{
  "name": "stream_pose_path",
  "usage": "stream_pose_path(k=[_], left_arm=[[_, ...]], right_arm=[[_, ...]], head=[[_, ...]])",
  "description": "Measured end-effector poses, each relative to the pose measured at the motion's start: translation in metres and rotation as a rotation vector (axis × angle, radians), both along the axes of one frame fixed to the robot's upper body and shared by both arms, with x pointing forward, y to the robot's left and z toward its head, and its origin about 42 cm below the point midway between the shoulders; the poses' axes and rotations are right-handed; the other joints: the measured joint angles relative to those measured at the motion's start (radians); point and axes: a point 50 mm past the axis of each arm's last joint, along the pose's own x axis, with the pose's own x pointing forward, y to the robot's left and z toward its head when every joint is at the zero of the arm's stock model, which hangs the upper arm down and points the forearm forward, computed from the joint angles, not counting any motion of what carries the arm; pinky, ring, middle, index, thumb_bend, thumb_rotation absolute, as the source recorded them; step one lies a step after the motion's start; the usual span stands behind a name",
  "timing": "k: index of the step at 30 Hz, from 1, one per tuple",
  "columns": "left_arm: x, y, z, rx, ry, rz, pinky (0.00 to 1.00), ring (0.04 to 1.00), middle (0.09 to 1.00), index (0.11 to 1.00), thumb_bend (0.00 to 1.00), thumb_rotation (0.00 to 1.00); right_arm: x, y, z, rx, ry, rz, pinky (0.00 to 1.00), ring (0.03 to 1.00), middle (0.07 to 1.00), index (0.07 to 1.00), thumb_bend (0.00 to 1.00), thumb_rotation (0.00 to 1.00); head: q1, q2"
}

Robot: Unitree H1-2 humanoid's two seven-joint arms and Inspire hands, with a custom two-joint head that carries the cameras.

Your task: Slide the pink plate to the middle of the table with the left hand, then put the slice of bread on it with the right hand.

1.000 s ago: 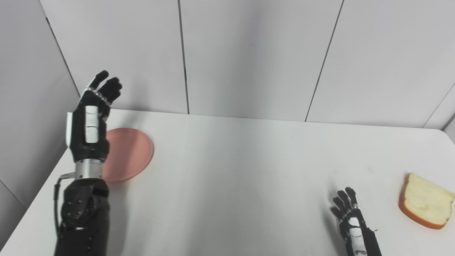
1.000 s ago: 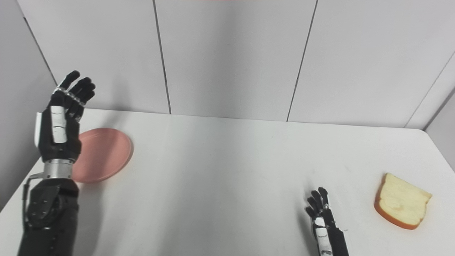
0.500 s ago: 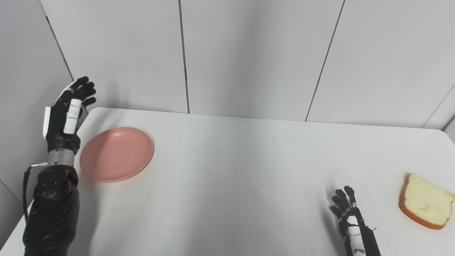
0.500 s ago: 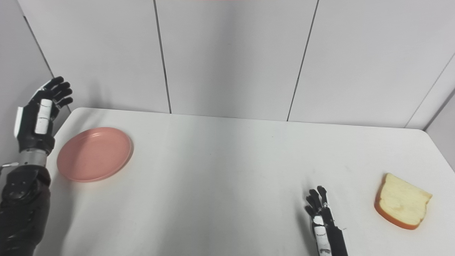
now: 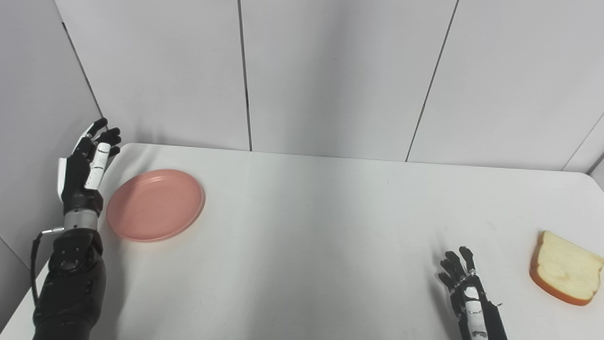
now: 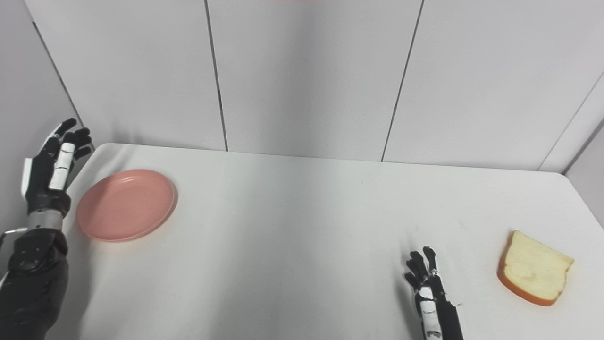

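Pink plate (image 5: 155,205) is left uncovered at middle left, untouched; the left hand (image 5: 84,169) has been drawn outward beside it, fingers spread, empty. Bread (image 5: 564,274) lies lower right, beyond the empty, loosely spread right hand (image 5: 465,295).

White table (image 5: 306,226), grey wall panels (image 5: 330,71)

A bare lab test booth: white table (image 5: 330,226) boxed in by plain grey wall panels (image 5: 330,71).
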Motion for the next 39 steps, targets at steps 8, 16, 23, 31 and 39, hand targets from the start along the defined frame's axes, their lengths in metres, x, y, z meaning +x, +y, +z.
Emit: stream_pose_path(k=[8, 16, 23, 31, 39], left_arm=[[-0.006, 0.009, -0.025, 0.011, 0.094, 0.054, 0.67, 0.723, 0.733, 0.761, 0.78, 0.7], [-0.011, 0.015, -0.041, 0.014, 0.155, 0.106, 0.63, 0.681, 0.701, 0.724, 0.83, 0.72], [-0.01, 0.018, -0.048, -0.029, 0.177, 0.121, 0.68, 0.723, 0.731, 0.753, 0.87, 0.77], [-0.003, 0.019, -0.048, -0.14, 0.154, 0.086, 0.75, 0.778, 0.777, 0.806, 0.9, 0.81], [0.002, 0.011, -0.05, -0.206, 0.132, 0.016, 0.7, 0.75, 0.764, 0.813, 0.86, 0.78]], right_arm=[[0.0, 0.0, 0.0, 0.001, -0.001, -0.001, 0.92, 0.917, 0.913, 0.965, 0.76, 0.92], [-0.001, -0.001, 0.0, 0.005, -0.001, -0.005, 0.91, 0.906, 0.902, 0.941, 0.79, 0.91], [-0.001, -0.002, 0.0, 0.013, -0.002, -0.007, 0.91, 0.905, 0.901, 0.936, 0.78, 0.9], [-0.003, -0.004, 0.001, 0.022, -0.003, -0.011, 0.9, 0.901, 0.9, 0.928, 0.79, 0.9], [-0.006, -0.006, 0.001, 0.018, -0.001, -0.012, 0.9, 0.899, 0.898, 0.925, 0.77, 0.9]], head=[[0.002, 0.009], [0.002, 0.017], [-0.002, 0.028], [-0.009, 0.048], [-0.014, 0.051]])
